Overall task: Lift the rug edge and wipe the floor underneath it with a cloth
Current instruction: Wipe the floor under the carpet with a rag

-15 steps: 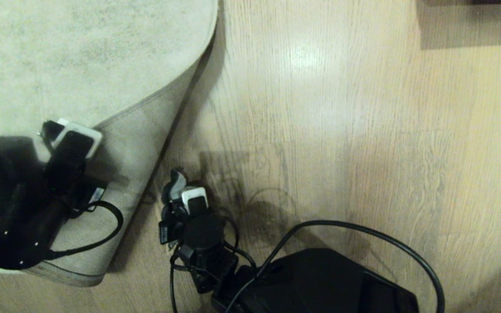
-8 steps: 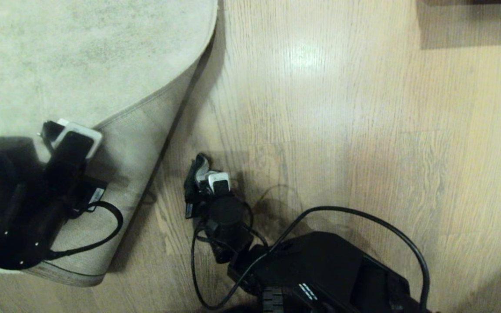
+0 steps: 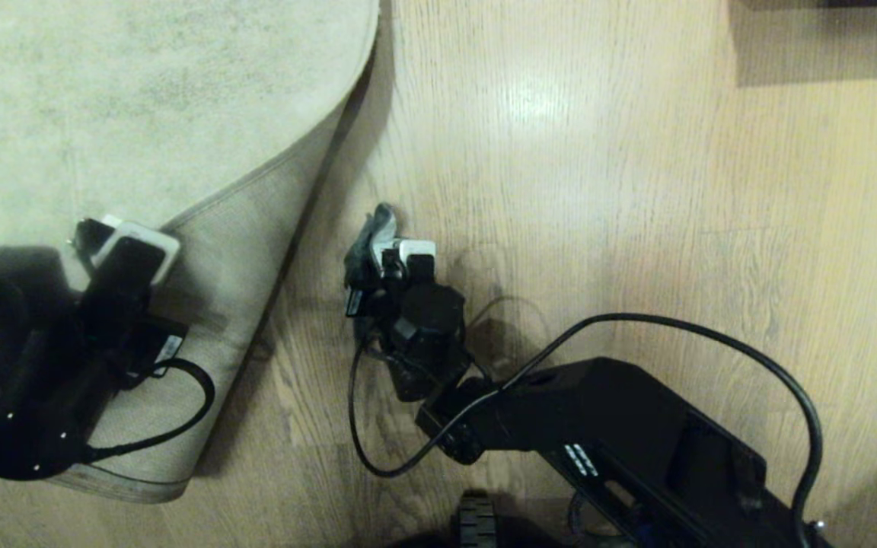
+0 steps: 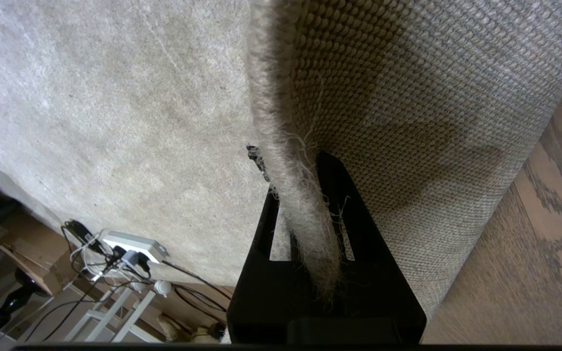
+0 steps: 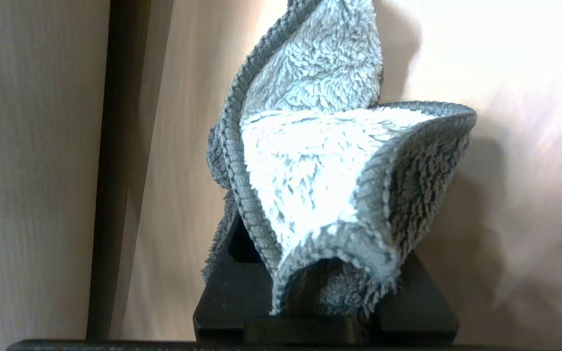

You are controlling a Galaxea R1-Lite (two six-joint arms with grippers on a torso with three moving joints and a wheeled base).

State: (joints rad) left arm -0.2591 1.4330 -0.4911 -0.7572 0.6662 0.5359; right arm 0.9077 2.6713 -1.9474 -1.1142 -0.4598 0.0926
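2 claws grip: left claw [image 3: 88, 237] pinches the rug edge [image 3: 256, 251]; right claw [image 3: 393, 255] clamps the cloth [image 3: 377, 228], pointing away from the robot.

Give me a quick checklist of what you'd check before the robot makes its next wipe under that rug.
1. Rug edge lifted, woven backing showing: ok.
2. Left gripper shut on the rug edge: ok.
3. Cloth clamped in the right gripper: ok.
4. Floor beside the fold exposed for wiping: ok.
5. Cloth pressing on the floor: cannot tell.
6. Right arm's cable away from the cloth: ok.
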